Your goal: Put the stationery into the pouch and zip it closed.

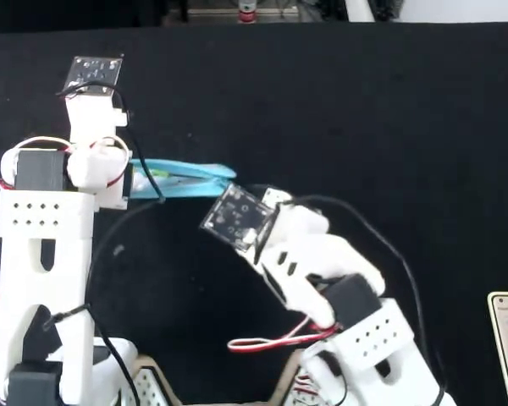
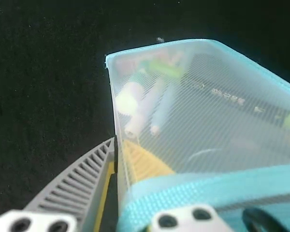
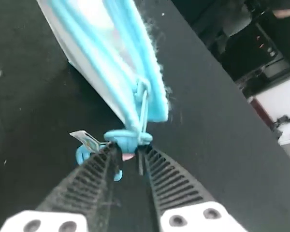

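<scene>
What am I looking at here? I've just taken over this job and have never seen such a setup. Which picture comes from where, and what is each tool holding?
These are two small white robot arms standing side by side at a black table. The high view comes from a fixed camera looking down on both arms. The other two pictures come from cameras on the arms' wrists, each looking along its own tool. The left tool clamps one end of a turquoise mesh pouch, and pens show through the mesh, already inside. The right tool pinches the zipper pull at the pouch's other end. In the high view the pouch stretches between the two arms.
</scene>
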`<action>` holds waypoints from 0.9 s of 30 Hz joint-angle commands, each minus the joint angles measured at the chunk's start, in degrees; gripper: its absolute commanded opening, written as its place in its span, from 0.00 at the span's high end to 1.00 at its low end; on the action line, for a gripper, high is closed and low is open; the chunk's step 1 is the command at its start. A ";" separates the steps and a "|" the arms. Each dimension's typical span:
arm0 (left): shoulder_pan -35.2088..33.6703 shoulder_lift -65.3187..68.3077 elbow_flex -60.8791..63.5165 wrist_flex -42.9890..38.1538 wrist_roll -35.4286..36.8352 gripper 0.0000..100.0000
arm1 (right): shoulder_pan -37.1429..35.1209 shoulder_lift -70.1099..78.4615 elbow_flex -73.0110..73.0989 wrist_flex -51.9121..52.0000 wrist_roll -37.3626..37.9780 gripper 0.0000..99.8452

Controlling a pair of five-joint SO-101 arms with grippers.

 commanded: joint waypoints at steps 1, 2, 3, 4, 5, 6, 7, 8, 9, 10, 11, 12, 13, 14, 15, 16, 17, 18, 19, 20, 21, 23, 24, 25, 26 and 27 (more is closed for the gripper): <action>-1.01 0.70 2.77 0.62 0.00 0.97 | 0.35 -5.05 -4.97 4.22 -2.37 0.99; -1.01 0.70 2.77 0.62 0.00 0.97 | 0.35 -6.81 -4.88 4.75 -3.25 0.99; -1.01 0.70 2.77 0.62 0.00 0.97 | 0.18 -8.48 -4.62 5.10 -3.96 0.99; -1.01 0.70 2.77 0.62 0.09 0.97 | 0.18 -9.71 -4.26 5.54 -4.57 0.99; -1.01 0.70 2.77 0.53 0.09 0.97 | 0.18 -11.03 -3.56 5.54 -5.19 0.99; -1.01 0.70 2.77 0.53 0.09 0.97 | 0.09 -12.53 -2.42 5.45 -5.71 0.99; -1.01 0.70 2.77 0.53 0.09 0.97 | 0.09 -13.67 -1.36 5.36 -6.07 0.99; -1.01 0.70 2.77 0.53 0.09 0.97 | 0.09 -14.64 -0.48 5.36 -6.51 0.99; -1.01 0.70 2.77 0.53 0.09 0.97 | 0.09 -15.60 0.31 5.36 -6.95 0.99; -1.01 0.70 2.77 0.53 0.09 0.97 | 0.09 -16.40 0.84 5.27 -7.56 0.99; -1.01 0.70 2.77 0.53 0.09 0.97 | 0.09 -17.27 1.45 4.66 -8.53 0.99; -1.01 0.70 2.77 0.53 0.09 0.97 | 0.09 -17.89 2.07 3.69 -9.67 0.99; -1.01 0.70 2.77 0.53 0.09 0.97 | 0.09 -18.42 2.77 2.46 -10.99 0.99; -1.01 0.70 2.77 0.53 0.09 0.97 | 0.09 -18.42 3.38 1.23 -12.40 0.99; -1.01 0.70 2.77 0.53 0.18 0.97 | 0.00 -18.51 4.26 0.00 -13.45 0.99; -1.01 0.70 2.77 0.53 0.18 0.97 | -0.62 -18.42 5.14 -1.05 -14.33 0.99; -1.01 0.70 2.77 0.53 0.18 0.97 | -1.85 -18.24 5.85 -1.76 -14.59 0.99; -1.01 0.70 2.77 0.53 0.18 0.97 | -3.16 -18.07 6.46 -2.02 -14.77 0.98; -1.01 0.70 2.77 0.53 0.18 0.97 | -4.48 -17.80 6.90 -2.02 -15.12 0.97; -1.01 0.70 2.77 0.53 0.18 0.97 | -5.71 -17.63 7.16 -2.02 -15.21 0.94; -1.01 0.70 2.77 0.53 0.18 0.97 | -6.95 -17.27 7.25 -1.93 -15.21 0.91; -1.01 0.70 2.77 0.53 0.18 0.97 | -7.82 -16.66 7.25 -1.93 -15.82 0.87; -1.01 0.70 2.77 0.53 0.18 0.97 | -7.82 -16.57 7.25 -2.02 -17.32 0.85; -1.01 0.70 2.77 0.53 0.18 0.97 | -7.82 -16.57 7.25 -2.29 -18.90 0.85; -1.01 0.70 2.77 0.53 0.18 0.97 | -7.91 -16.57 7.25 -2.29 -19.78 0.85; -1.01 0.70 2.77 0.53 0.18 0.97 | -8.00 -16.75 7.25 -2.37 -20.31 0.85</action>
